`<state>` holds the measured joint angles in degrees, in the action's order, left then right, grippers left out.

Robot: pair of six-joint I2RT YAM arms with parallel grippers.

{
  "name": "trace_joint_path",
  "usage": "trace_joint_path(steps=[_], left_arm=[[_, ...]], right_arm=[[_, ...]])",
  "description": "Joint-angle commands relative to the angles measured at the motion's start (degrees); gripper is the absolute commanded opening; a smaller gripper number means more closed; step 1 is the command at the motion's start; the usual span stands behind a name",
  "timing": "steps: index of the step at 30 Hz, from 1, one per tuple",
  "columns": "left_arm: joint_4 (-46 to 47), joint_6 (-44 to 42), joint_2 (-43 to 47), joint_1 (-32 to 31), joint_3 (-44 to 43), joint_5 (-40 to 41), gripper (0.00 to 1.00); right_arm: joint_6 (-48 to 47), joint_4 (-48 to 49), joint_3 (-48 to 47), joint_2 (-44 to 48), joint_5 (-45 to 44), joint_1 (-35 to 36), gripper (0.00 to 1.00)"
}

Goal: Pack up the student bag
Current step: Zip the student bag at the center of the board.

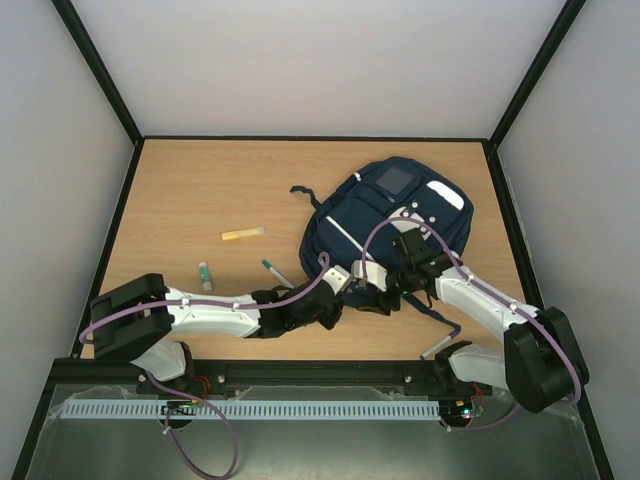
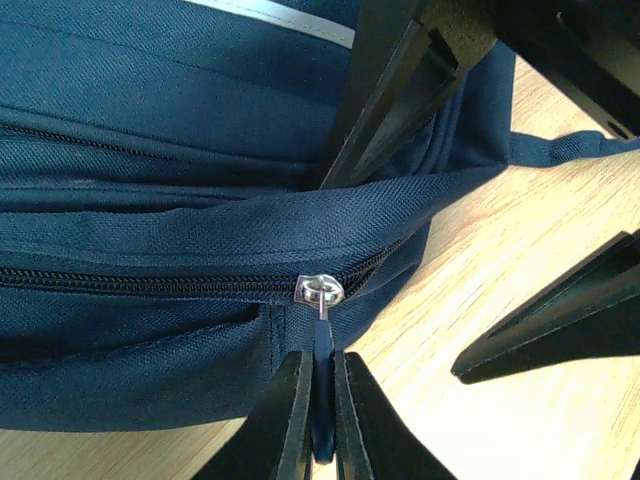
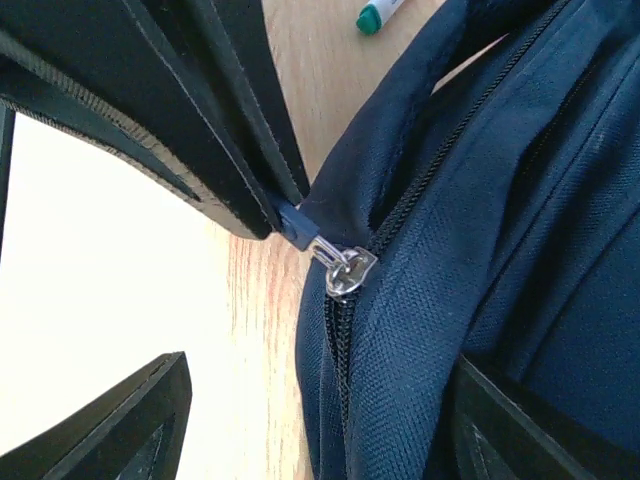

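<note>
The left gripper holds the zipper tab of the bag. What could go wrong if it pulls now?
The left gripper pinches only the small pull tab, which may slip out. The right gripper is open and grips no fabric, so the student bag may slide along the table instead of unzipping. The fold of fabric beside the slider may catch in it.

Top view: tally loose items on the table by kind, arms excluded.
student bag: 1
green-capped markers: 2
yellow stick: 1
white stick: 1
Total: 5
</note>
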<state>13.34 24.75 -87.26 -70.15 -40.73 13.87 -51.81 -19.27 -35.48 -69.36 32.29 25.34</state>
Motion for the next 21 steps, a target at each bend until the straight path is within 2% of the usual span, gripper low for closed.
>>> trace_joint_path(steps=[1, 7, 8, 10, 11, 14, 15, 17, 21], left_arm=[[1.7, 0.4, 2.5, -0.4, 0.9, 0.6, 0.02], [1.6, 2.4, 0.5, 0.0, 1.2, 5.2, 0.03], [2.3, 3.6, -0.3, 0.0, 1.3, 6.8, 0.02], [1.7, 8.4, -3.1, 0.0, 0.3, 13.8, 0.02], [-2.7, 12.7, -4.9, 0.1, -1.6, 20.3, 0.02], [-25.1, 34.6, -6.9, 2.2, -5.4, 37.2, 0.03], [-27.1, 39.5, -5.1, 3.9, -3.2, 38.7, 0.02], [-25.1, 43.0, 2.0, 7.7, 4.0, 37.2, 0.02], [-23.6, 40.5, 10.7, 14.7, 9.9, 33.7, 0.02]], right_arm=[[2.3, 3.9, 3.6, -1.5, -1.8, 2.4, 0.64], [6.5, 6.6, 3.3, -2.3, -2.7, 2.8, 0.06], [6.2, 6.0, 3.2, -2.0, -2.3, 2.9, 0.02], [5.4, 3.5, 2.8, -0.8, -1.2, 3.2, 0.01], [5.0, 2.0, 2.8, 0.1, -1.2, 3.2, 0.01], [3.7, -1.4, 4.2, 4.5, -5.4, 3.2, 0.01], [3.2, -2.0, 5.1, 6.0, -7.8, 3.2, 0.01], [0.7, -3.6, 7.3, 8.8, -11.8, 2.9, 0.01], [-5.2, -9.3, 9.8, 11.5, -11.7, -2.1, 0.01]])
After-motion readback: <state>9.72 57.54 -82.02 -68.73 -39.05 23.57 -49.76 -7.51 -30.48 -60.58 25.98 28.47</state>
